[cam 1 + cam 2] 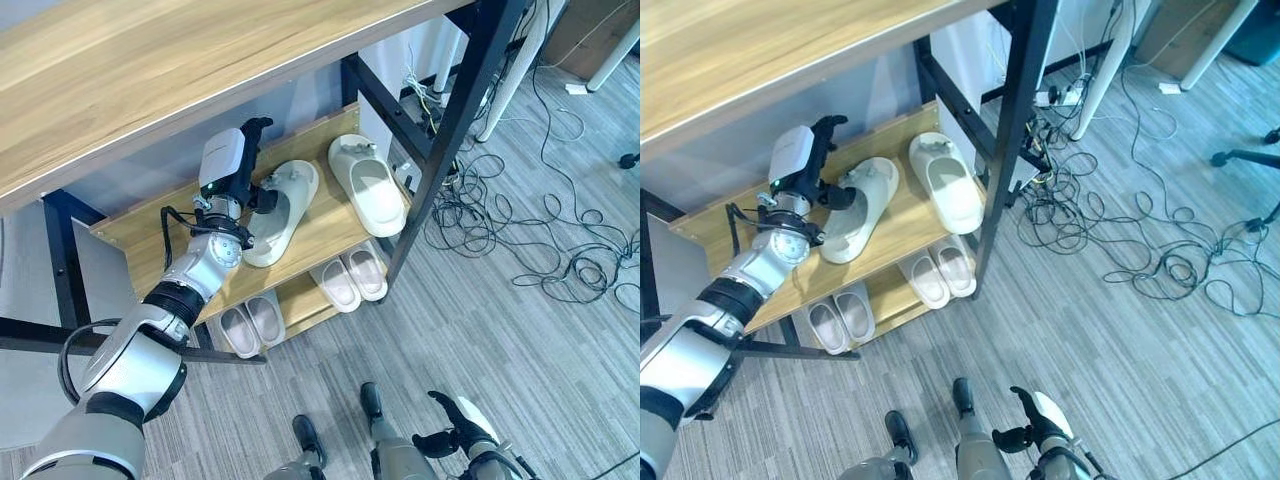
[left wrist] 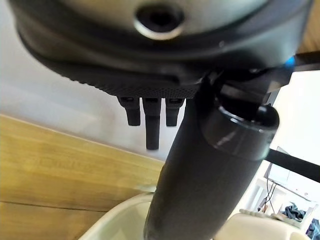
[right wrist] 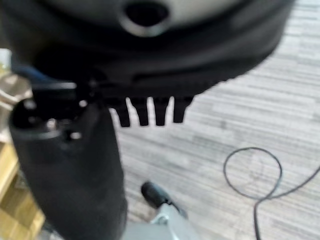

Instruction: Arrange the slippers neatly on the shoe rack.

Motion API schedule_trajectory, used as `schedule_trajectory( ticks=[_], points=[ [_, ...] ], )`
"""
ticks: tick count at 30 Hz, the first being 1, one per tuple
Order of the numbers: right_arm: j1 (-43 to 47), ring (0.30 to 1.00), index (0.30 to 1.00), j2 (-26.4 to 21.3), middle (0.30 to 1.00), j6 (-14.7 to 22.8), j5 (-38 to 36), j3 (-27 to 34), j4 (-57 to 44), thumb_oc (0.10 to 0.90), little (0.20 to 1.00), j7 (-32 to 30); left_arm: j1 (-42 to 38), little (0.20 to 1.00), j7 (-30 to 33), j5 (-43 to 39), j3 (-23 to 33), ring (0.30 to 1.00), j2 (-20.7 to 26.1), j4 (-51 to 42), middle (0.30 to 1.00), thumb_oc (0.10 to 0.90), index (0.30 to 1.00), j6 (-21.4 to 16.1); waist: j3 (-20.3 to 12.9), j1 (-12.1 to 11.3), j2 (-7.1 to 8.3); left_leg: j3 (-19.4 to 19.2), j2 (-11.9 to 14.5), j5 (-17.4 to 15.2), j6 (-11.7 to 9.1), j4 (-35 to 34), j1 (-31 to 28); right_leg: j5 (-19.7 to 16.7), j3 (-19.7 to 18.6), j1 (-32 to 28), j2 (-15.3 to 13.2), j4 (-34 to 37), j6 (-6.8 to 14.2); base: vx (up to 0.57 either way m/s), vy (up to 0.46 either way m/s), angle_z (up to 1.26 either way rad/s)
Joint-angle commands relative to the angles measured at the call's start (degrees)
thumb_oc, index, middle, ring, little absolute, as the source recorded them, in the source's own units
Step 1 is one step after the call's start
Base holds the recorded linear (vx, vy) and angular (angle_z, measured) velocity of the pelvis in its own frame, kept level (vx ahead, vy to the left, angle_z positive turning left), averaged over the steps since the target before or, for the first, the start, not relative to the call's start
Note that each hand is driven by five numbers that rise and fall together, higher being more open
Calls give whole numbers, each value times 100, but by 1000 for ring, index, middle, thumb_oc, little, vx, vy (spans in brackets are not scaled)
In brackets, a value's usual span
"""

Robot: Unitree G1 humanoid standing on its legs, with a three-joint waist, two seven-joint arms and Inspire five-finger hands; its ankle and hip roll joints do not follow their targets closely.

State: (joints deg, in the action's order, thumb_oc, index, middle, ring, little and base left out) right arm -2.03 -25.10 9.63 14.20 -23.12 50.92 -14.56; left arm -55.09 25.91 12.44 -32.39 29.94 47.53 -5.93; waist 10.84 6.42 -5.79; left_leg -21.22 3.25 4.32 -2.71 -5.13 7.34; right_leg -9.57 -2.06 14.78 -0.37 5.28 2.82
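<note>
Lowest in the head views, nearest the camera, the right hand [image 1: 462,428] hangs over the grey plank floor [image 1: 520,340], well away from the rack; its wrist view shows short, straight fingers [image 3: 150,112] beside the thumb, relaxed and holding nothing.

Starting at the left, the left hand [image 1: 243,172] reaches in over the middle shelf [image 1: 130,235] of the shoe rack [image 1: 440,150], under the wide wooden top board [image 1: 150,70]. Its dark thumb lies against the left side of the left cream slipper [image 1: 283,210], and in the wrist view the fingers [image 2: 152,122] hang straight and uncurled above that slipper's rim, so the hand is spread, touching rather than pinching. Whether the fingertips themselves meet the slipper cannot be made out, since the thumb covers most of that view.

This slipper lies tilted, its toe pointing toward the rack's rear right. Just to its right, apart from it, the right cream slipper [image 1: 368,182] lies nearer the black upright, angled the other way.

On the bottom shelf [image 1: 305,305], one pale pink pair [image 1: 251,323] sits at the left, partly cut off by the shelf above, and a second pale pair [image 1: 350,276] sits at the right.

Farther right, tangled black cables [image 1: 520,230] sprawl across the floor.
</note>
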Motion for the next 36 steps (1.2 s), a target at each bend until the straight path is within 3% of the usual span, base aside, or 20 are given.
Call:
schedule_trajectory(
  ticks=[1, 17, 27, 28, 36],
  points=[
    [-467, 900, 900, 21, 900, 225, -47, -67, -164, 800, 900, -158, -297, 900, 525, 11, 424, 900, -89, -63, 900, 800, 900, -265, -617, -172, -1, 359, -13, 26, -269, 13, 243, 178, 396, 79, -323, -66, 830, 0, 0, 0],
    [-525, 900, 900, 107, 900, 88, 87, 78, -148, 800, 900, -126, 976, 900, 180, -556, 1083, 900, -163, -1344, 900, 800, 900, -529, -669, -424, 97, 580, 5, 41, -295, 13, 136, 249, 709, -200, -342, -40, 790, -16, -12, 9],
    [-586, 900, 900, 143, 900, -4, 154, 122, -120, 800, 900, -95, 1704, 900, -98, -1288, 1399, 900, -461, -1502, 900, 800, 900, -625, -717, -486, 138, 629, 9, 43, -301, 13, 58, 256, 818, -303, -354, -46, 742, -15, -5, 4],
    [-580, 900, 900, 164, 900, -41, 176, 129, -100, 800, 900, -93, 1914, 900, -228, -1652, 1450, 900, -632, -1418, 900, 800, 900, -689, -730, -494, 158, 638, 8, 49, -298, 13, 51, 254, 829, -313, -355, -49, 728, -22, -5, 10],
    [-548, 900, 900, 176, 900, -61, 191, 117, -67, 800, 900, -120, 2019, 900, -388, -1881, 1353, 900, -854, -1285, 900, 800, 900, -716, -741, -475, 168, 658, 14, 72, -291, 13, 69, 233, 842, -283, -357, -63, 716, -9, -3, 4]
  ],
)
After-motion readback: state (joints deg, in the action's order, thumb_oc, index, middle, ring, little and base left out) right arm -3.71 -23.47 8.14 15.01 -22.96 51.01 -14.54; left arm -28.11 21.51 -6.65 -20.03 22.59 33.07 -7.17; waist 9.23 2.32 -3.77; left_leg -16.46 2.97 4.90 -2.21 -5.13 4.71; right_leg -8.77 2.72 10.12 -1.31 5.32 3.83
